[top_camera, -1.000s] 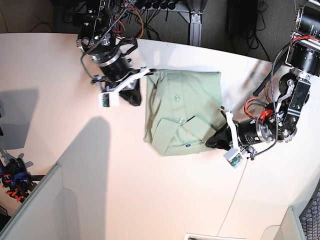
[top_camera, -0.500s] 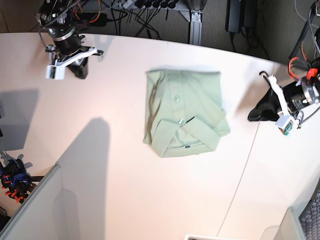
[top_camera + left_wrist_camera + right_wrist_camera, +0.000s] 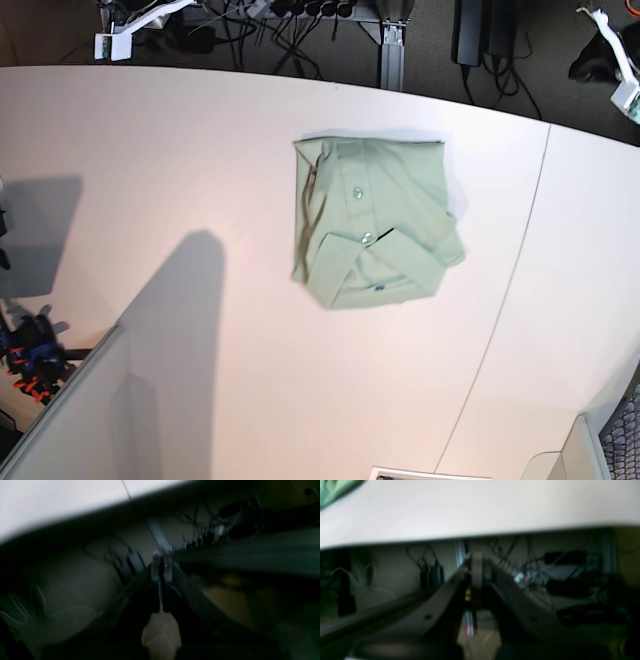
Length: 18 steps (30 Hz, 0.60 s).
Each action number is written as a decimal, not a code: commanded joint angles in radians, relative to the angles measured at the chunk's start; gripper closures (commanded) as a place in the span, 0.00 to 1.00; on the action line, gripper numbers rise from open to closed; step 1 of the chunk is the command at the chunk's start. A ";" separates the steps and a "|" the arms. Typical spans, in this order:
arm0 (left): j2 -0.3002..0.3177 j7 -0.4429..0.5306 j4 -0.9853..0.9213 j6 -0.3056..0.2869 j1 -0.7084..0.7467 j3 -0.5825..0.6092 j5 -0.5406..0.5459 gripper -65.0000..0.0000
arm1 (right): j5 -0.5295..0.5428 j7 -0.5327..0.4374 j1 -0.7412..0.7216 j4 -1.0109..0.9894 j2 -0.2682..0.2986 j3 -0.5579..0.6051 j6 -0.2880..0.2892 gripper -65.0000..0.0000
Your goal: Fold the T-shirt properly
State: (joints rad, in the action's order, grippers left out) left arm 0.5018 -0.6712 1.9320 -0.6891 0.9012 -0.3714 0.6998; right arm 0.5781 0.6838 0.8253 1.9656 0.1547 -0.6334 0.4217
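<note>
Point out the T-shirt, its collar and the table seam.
T-shirt point(image 3: 372, 218), base view, middle of the folded cloth.
collar point(image 3: 352, 262), base view, left collar flap.
table seam point(image 3: 510, 290), base view, line between tabletops.

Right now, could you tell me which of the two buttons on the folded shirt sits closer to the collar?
The lower button on the T-shirt, right beside the collar flap. The other button sits alone higher up the placket.
</note>
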 commanded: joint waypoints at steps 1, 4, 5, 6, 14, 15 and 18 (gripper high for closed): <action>0.011 0.008 -0.005 -0.009 0.039 -0.008 0.000 1.00 | 0.009 -0.013 0.039 0.010 0.011 0.004 0.002 1.00; 0.011 0.009 -0.076 -0.009 0.104 -0.008 -0.029 1.00 | 0.008 -0.013 0.102 -0.015 0.011 0.041 0.002 1.00; 0.011 0.009 -0.108 -0.009 0.114 -0.006 -0.034 1.00 | 0.008 -0.013 0.115 -0.029 0.011 0.055 0.002 1.00; 0.011 0.008 -0.146 -0.009 0.116 -0.006 -0.038 1.00 | 0.008 -0.013 0.126 -0.045 0.011 0.069 0.002 1.00; 0.037 0.047 -0.506 0.115 0.065 0.172 -0.272 1.00 | -0.097 -0.023 0.072 -0.307 0.012 0.248 0.000 1.00; 0.039 0.055 -0.548 0.140 0.044 0.208 -0.300 1.00 | -0.121 -0.025 0.048 -0.357 0.013 0.274 -0.006 1.00; 0.038 0.065 -0.674 0.203 -0.047 0.325 -0.332 1.00 | -0.180 -0.025 -0.046 -0.533 0.018 0.349 -0.019 1.00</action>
State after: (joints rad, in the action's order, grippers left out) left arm 0.5266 -0.6044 1.2518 -0.4858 0.8375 -0.0383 0.3676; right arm 0.3908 0.6636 0.7685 1.4151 0.1654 -0.2783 0.4084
